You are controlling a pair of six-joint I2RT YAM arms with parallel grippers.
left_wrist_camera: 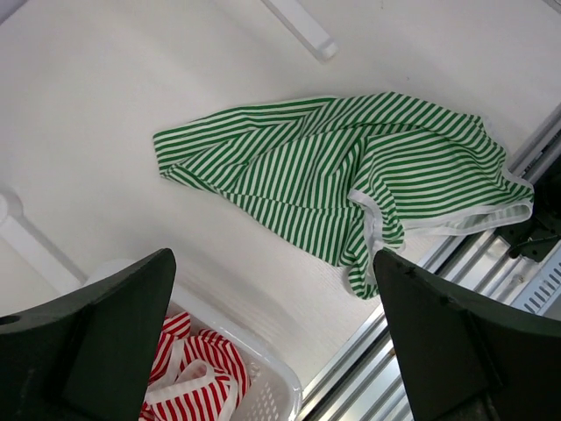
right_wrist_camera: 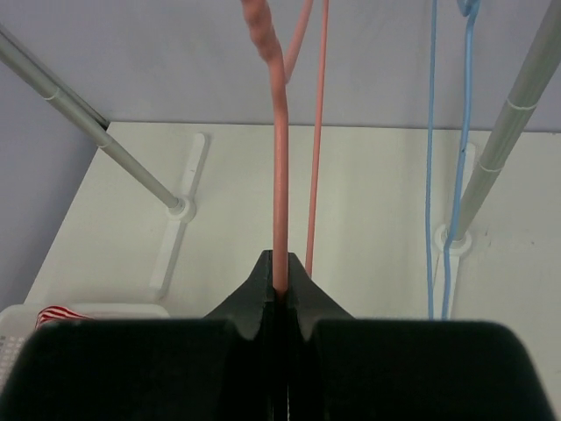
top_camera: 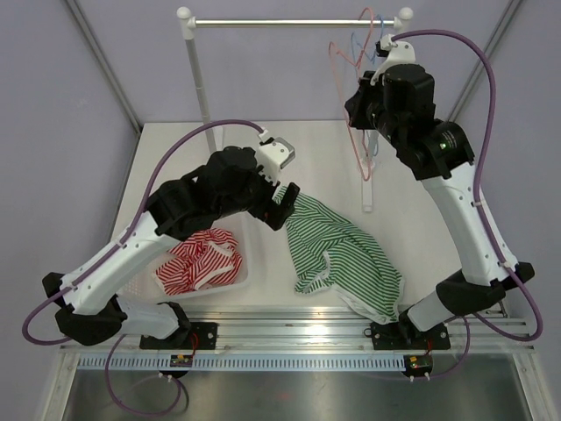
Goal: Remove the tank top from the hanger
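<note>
The green-and-white striped tank top (top_camera: 344,254) lies crumpled on the white table, off the hanger. In the left wrist view the tank top (left_wrist_camera: 351,167) is crumpled beyond my fingers. My left gripper (top_camera: 282,202) hovers over its far end, open and holding nothing. In its own view the left gripper (left_wrist_camera: 276,324) shows table, basket and part of the tank top between its fingers. The pink wire hanger (top_camera: 367,165) hangs bare from the rail. My right gripper (top_camera: 366,103) is up beside it. In the right wrist view the right gripper (right_wrist_camera: 281,285) is shut on the hanger (right_wrist_camera: 280,175).
A white basket (top_camera: 241,279) at the left holds a red-striped garment (top_camera: 200,261). A blue hanger (right_wrist_camera: 431,175) hangs beside the pink one. The rack's rail (top_camera: 289,22) and posts (top_camera: 200,79) stand at the back. A metal rail (top_camera: 289,329) runs along the near edge.
</note>
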